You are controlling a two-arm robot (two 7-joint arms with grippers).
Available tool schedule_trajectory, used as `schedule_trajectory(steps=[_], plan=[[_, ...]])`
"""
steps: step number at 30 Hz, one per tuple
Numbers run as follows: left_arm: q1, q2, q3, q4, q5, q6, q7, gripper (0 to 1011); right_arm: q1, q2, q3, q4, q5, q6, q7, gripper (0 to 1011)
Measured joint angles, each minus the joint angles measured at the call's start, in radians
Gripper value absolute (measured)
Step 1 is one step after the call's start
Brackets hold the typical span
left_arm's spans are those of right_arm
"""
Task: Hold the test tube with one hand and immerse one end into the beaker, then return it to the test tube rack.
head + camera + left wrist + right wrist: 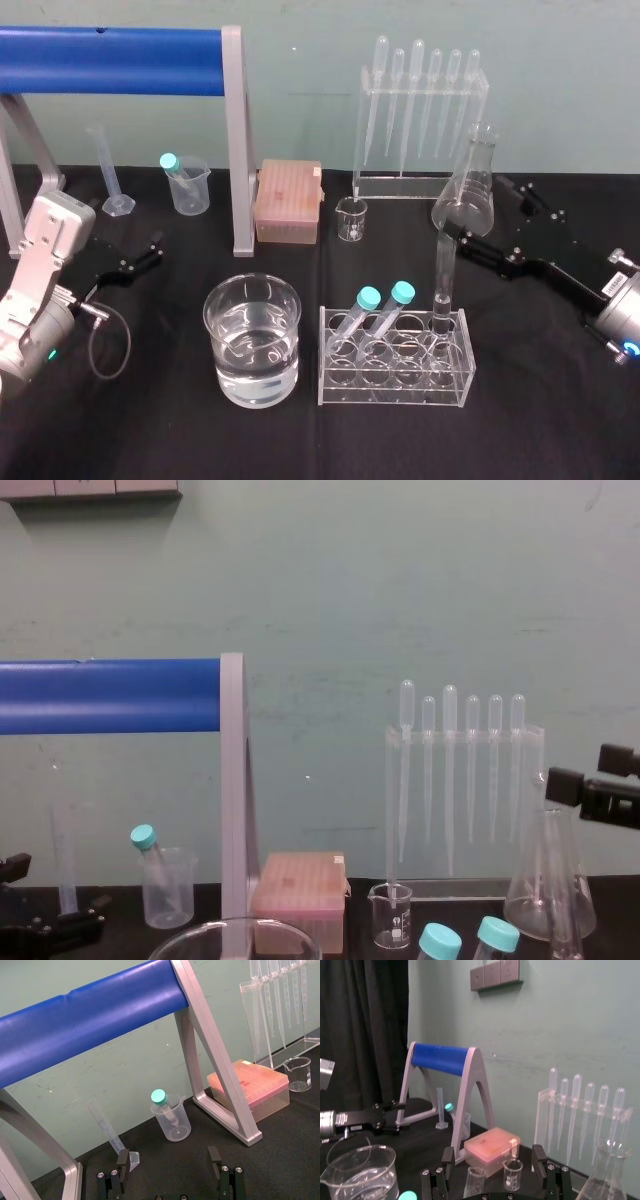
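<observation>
The test tube (pixel 442 270) stands upright in the right end of the clear test tube rack (pixel 400 385). The wide glass beaker (pixel 252 300), partly filled with clear liquid, sits just left of the rack. My right gripper (pixel 475 207) hovers open behind and above the rack; in the right wrist view (pixel 492 1157) the tube's open top (pixel 475 1180) lies low between the spread fingers, touching neither. My left gripper (pixel 150 250) rests open at the far left of the table, and the left wrist view (pixel 169 1157) shows nothing between its fingers.
Two teal-capped tubes (pixel 385 305) lean in the rack. A conical flask (pixel 466 190) stands close by the right gripper. Behind are a pipette stand (pixel 420 120), a small glass beaker (pixel 351 218), a pink tip box (pixel 289 200), a plastic beaker (pixel 188 185) and a blue-barred frame (pixel 235 140).
</observation>
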Motion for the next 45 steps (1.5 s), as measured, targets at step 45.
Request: schedule_trajectory(steps=[45], plan=[[0.000, 0.000, 0.000, 0.000, 0.000, 0.000, 0.000, 1000, 0.034, -0.081, -0.047, 0.053, -0.034, 0.148, -0.021, 1002]])
